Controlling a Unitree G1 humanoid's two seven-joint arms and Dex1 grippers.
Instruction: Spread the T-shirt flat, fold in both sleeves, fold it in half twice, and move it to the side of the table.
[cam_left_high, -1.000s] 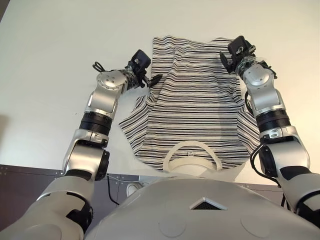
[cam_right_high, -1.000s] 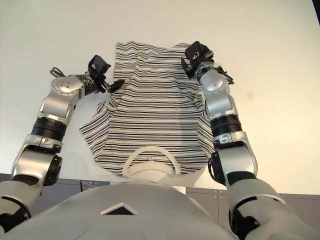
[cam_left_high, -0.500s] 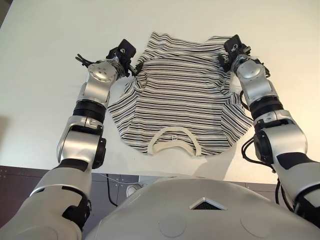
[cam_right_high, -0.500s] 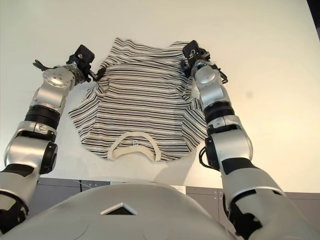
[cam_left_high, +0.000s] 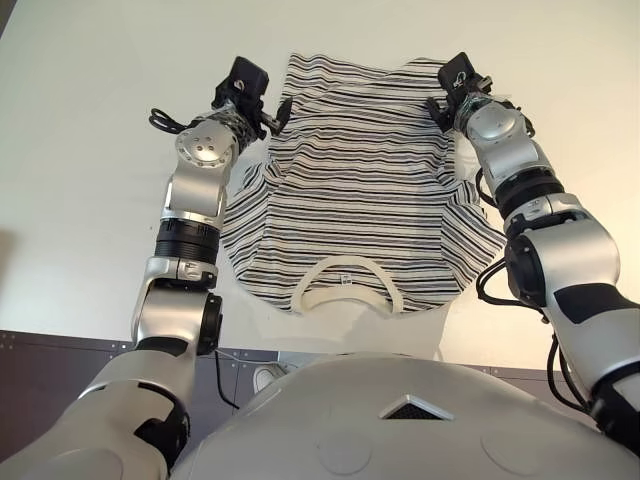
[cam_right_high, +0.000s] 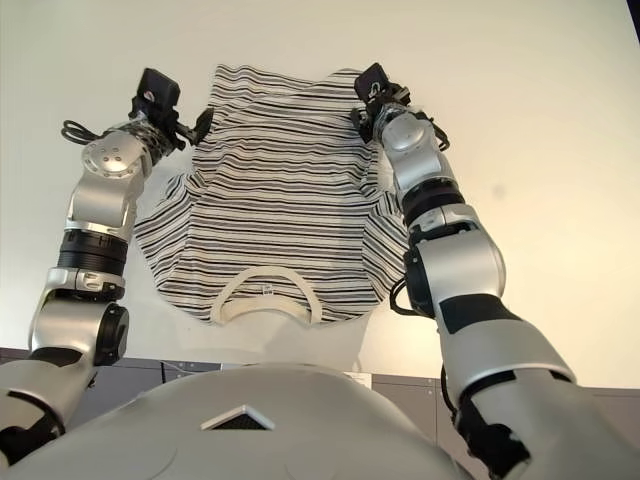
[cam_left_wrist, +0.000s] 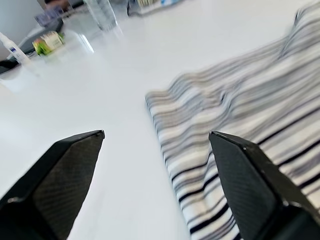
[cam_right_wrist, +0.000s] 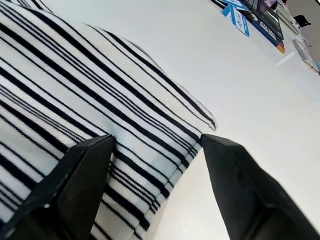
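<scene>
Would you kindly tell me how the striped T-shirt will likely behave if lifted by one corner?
The T-shirt would probably hang limp, since its side edge ripples into folds. It looks thin and light, so a push would likely bunch it on the smooth table.

Head stereo looks down; wrist cameras close over T-shirt (cam_left_high: 360, 190).

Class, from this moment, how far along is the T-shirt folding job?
Done: the T-shirt lies roughly spread on the table, slightly wrinkled. In hand: the open left end effector and right end effector sit at its far corners. Left: sleeves stick out unfolded; both half-folds and the move aside remain.
</scene>
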